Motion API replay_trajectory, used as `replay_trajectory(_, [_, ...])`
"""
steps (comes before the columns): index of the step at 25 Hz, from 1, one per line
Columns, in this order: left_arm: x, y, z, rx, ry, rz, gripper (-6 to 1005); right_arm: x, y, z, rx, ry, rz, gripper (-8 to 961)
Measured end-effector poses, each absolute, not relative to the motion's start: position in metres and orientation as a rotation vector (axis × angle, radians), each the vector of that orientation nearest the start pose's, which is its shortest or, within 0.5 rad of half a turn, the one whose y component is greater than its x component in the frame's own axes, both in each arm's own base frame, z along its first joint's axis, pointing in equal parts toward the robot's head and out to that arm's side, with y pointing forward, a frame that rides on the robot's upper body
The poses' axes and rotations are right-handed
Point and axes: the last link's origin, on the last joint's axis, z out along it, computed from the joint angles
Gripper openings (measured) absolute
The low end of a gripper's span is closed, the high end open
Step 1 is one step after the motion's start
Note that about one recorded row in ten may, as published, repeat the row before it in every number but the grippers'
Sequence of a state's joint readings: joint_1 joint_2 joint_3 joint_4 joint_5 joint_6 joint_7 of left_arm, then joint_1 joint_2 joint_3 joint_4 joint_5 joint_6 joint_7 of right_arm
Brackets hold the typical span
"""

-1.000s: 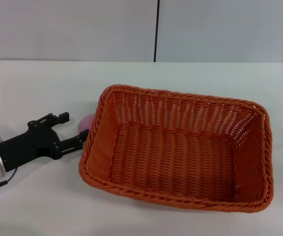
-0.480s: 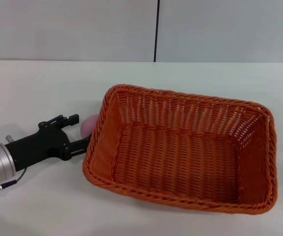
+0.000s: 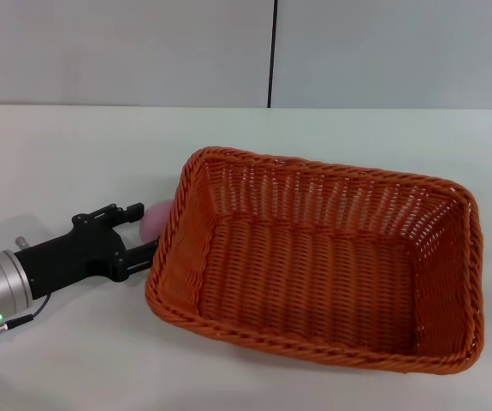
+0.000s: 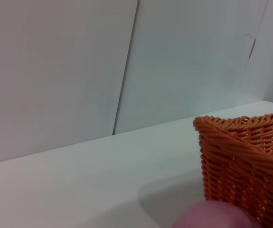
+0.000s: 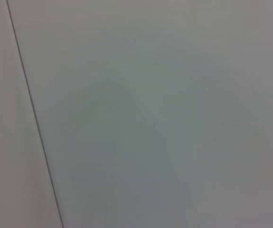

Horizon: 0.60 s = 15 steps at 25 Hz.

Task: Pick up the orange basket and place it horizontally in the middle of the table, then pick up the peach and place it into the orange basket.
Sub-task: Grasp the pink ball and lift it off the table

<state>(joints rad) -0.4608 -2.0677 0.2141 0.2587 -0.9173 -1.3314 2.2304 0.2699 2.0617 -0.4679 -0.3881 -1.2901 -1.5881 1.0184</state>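
— Now, where does the left gripper (image 3: 143,229) stand?

— Low over the table (image 3: 57,154), reaching in from the robot's left. Its jaws are open on either side of the peach (image 3: 156,217), one finger beyond it, one on the near side, with no grip taken that I can see.

— And the peach itself?

— On the table, tight against the left end wall of the basket (image 3: 314,257). That crowding probably explains the sideways approach: there is little room between fruit and wicker. In the left wrist view the peach (image 4: 217,216) fills the lower edge, with the basket's corner (image 4: 245,161) just behind it.

— Is the basket done with?

— It lies roughly mid-table, long side across, empty inside. That step looks finished.

— The right arm?

— Out of sight; its wrist camera shows only blank wall.
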Motion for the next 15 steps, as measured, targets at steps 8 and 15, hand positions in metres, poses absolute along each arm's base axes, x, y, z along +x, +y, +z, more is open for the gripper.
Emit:
replay_trajectory(8, [-0.3400,0.2874,-0.0401,-2.415,-0.754,-0.631,576,0.3400,0.2761,0.0725,-1.748,0.621,1.192,434])
replay_trajectory(15, [-0.3405,0.2870,-0.0401,-2.413,-0.748,-0.629,413,0.3412,0.2759,0.0739,-1.735,0.623,1.192,434])
